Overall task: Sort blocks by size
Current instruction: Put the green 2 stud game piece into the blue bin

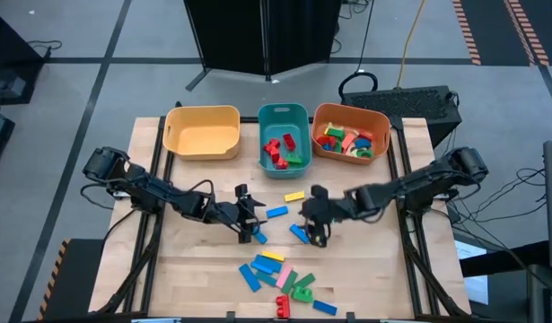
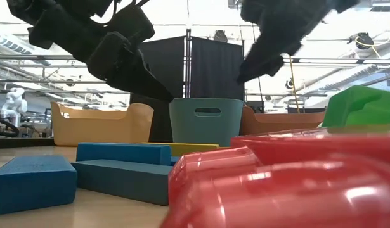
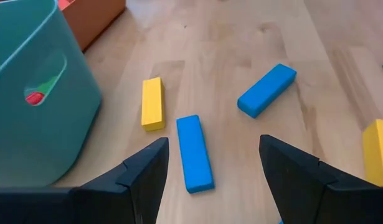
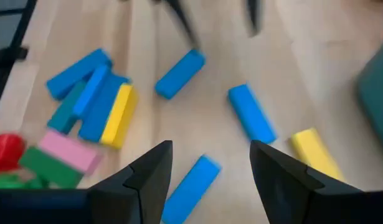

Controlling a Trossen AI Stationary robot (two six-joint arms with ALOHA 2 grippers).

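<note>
Loose blocks lie flat on the wooden table: a yellow bar, a blue bar, a blue bar and a mixed pile near the front edge. My left gripper hovers open left of them, with the blue bar on the table ahead between its fingers. My right gripper hovers open on the right, above another blue bar. The teal bin and orange bin hold blocks.
The yellow-orange bin stands at the far left of the bin row. In the low view a red block and blue blocks fill the foreground. Bare wood shows at the table's left and right sides.
</note>
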